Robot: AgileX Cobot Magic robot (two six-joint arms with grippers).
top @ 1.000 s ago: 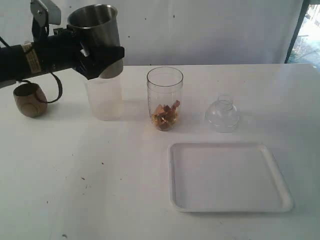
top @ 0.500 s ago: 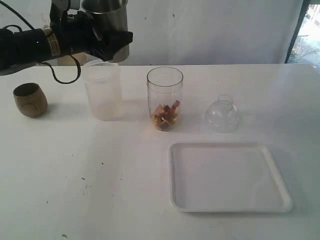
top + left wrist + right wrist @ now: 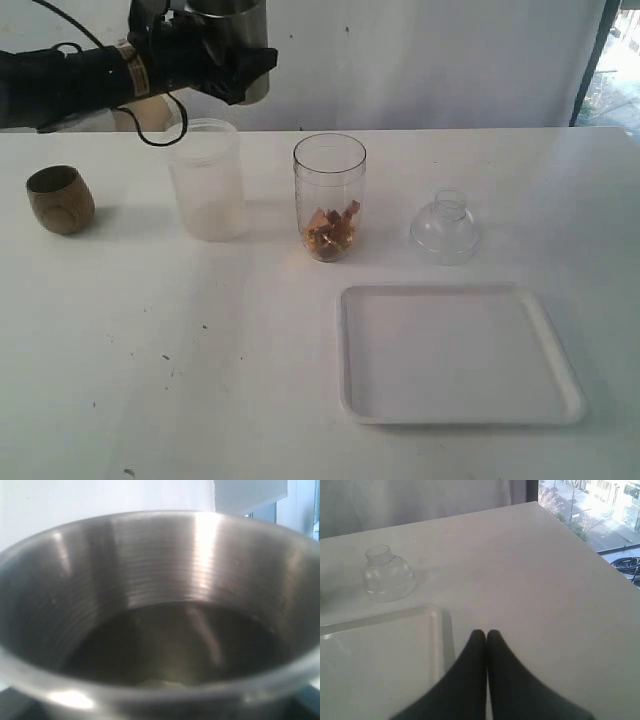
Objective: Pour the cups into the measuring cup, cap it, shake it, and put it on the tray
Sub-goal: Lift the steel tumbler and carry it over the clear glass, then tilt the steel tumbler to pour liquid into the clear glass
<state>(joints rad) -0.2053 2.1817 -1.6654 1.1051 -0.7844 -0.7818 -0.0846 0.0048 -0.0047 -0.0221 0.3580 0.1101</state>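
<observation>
White tabletop holds the measuring cup (image 3: 329,197), with brown bits at its bottom. High to its left, the left gripper (image 3: 245,75) clamps the tumbler (image 3: 240,20). The tray (image 3: 455,355) lies near it, front-right. The right gripper (image 3: 486,636) has its jaws together, empty.

We hold our left tool (image 3: 232,75) raised, arm stretched level, clasping the steel tumbler (image 3: 238,22); our right tool (image 3: 486,636) is held lower, fingertips pressed together.

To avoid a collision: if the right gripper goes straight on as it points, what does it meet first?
Probably bare table, beside the tray's rim; the dome lid lies off that line.
</observation>
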